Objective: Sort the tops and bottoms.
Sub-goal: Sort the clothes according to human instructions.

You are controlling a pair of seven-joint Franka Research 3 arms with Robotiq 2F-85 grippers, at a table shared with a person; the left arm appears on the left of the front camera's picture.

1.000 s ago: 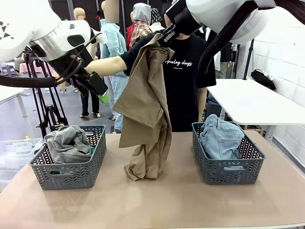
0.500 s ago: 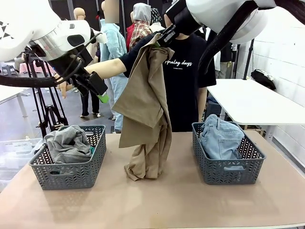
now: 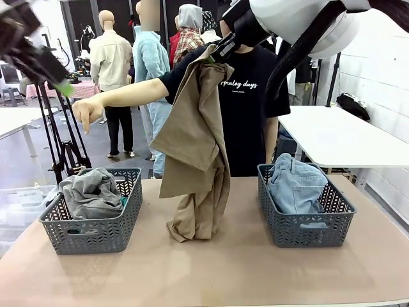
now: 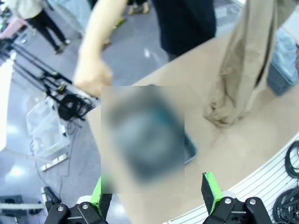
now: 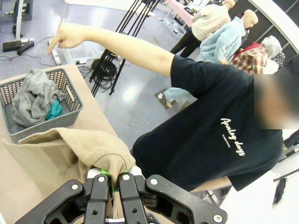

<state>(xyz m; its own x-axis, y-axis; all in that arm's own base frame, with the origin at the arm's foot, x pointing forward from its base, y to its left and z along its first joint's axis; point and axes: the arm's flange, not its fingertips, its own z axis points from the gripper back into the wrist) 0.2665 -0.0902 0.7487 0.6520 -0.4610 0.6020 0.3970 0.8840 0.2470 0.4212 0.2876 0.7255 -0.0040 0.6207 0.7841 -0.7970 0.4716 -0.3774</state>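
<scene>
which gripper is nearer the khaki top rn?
Right. The right gripper is shut on the khaki top, holding it up over the table. The left gripper is open, raised far off beyond the left basket.

The tan khaki garment (image 3: pixel 195 150) hangs from my right tool (image 3: pixel 214 56) down to the surface (image 3: pixel 243 268), blocking the middle between the two baskets (image 3: pixel 96 224) (image 3: pixel 307 220). The person's arm (image 3: pixel 137 93) stretches above the left basket — a bar across that approach. The surface's near strip lies open — free passage.
</scene>
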